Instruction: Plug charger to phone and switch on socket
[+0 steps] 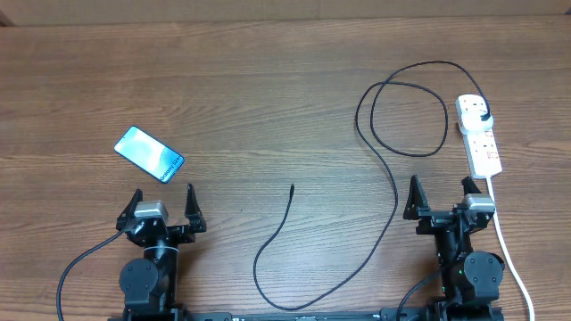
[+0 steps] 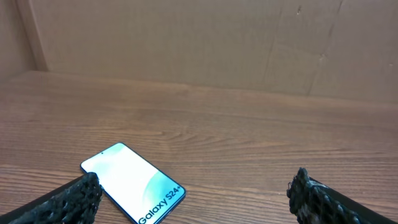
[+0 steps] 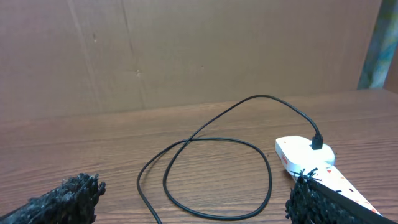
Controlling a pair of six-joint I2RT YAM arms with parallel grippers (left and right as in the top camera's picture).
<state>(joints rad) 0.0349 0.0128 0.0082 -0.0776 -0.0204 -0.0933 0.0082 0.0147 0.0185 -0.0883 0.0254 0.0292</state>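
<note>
The phone (image 1: 149, 153) lies flat at the left with its cyan screen lit; the left wrist view shows it (image 2: 132, 182) just ahead of my left fingers. The charger (image 1: 393, 192) is a thin black cable looping across the table; its connector tip (image 1: 293, 186) lies free near the middle and its black plug head (image 1: 483, 116) sits in the socket (image 1: 479, 135), a white power strip at the right. The loop (image 3: 205, 177) and the socket (image 3: 305, 153) show in the right wrist view. My left gripper (image 1: 161, 207) and right gripper (image 1: 442, 196) are both open and empty.
The socket's white lead (image 1: 510, 259) runs down the right side to the front edge, beside my right arm. A brown cardboard wall (image 2: 186, 43) stands behind the wooden table (image 1: 250, 98).
</note>
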